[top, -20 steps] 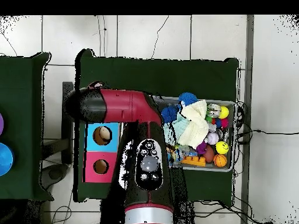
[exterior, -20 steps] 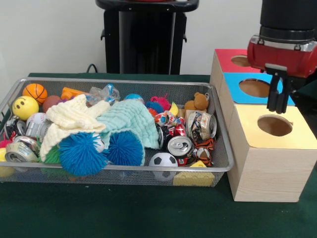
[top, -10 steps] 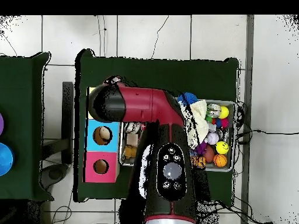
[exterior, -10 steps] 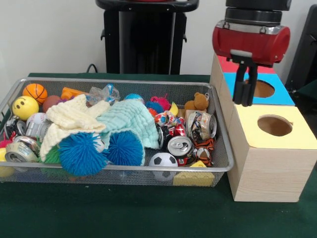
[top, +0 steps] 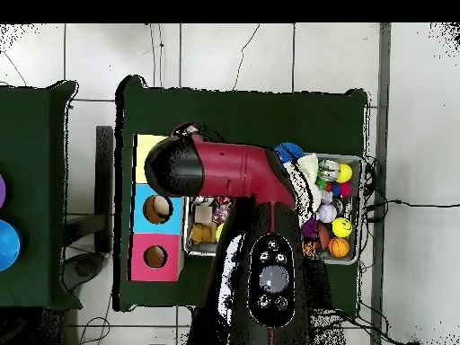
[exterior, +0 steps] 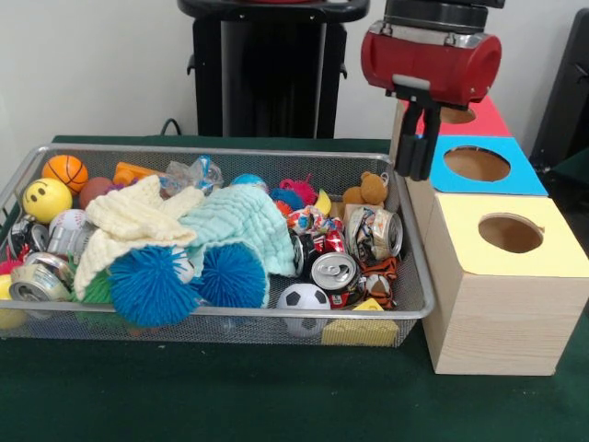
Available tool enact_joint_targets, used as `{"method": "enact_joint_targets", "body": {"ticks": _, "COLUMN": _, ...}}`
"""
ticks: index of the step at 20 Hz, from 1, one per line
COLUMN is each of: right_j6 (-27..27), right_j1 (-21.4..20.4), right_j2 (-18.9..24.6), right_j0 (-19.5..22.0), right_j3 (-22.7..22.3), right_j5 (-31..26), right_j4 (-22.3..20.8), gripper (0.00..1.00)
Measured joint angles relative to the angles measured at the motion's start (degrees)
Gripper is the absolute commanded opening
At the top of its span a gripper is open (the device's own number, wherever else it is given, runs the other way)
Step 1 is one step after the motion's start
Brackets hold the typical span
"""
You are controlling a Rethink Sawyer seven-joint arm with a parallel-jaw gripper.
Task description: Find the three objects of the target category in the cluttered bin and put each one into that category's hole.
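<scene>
Front view alone shows the hand [exterior: 416,157] — narrow, empty (overhead, the arm [top: 243,175] hides it).

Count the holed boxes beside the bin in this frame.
3, in a row at the bin's right in the front view: yellow box nearest the camera, blue box in the middle, red box farthest, partly hidden behind the hand.

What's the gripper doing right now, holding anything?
Gripper: jaws closed together, nothing visible between them, hanging above the bin's right end beside the boxes.
</scene>
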State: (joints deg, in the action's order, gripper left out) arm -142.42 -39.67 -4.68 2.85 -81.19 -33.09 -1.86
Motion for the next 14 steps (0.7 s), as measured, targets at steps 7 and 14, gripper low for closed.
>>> {"method": "enact_joint_targets", "body": {"ticks": 7, "right_j6": 0.00, "right_j1": -0.63, "right_j2": -3.75, "right_j0": -1.52, "right_j3": -2.39, "right_j5": 0.01, "right_j4": 0.06, "gripper": 0.00}}
{"method": "enact_joint_targets", "body": {"ticks": 14, "right_j6": 0.00, "right_j1": -0.02, "right_j2": -5.59, "right_j0": -1.48, "right_j3": -3.01, "right_j5": 0.01, "right_j4": 0.07, "gripper": 0.00}}
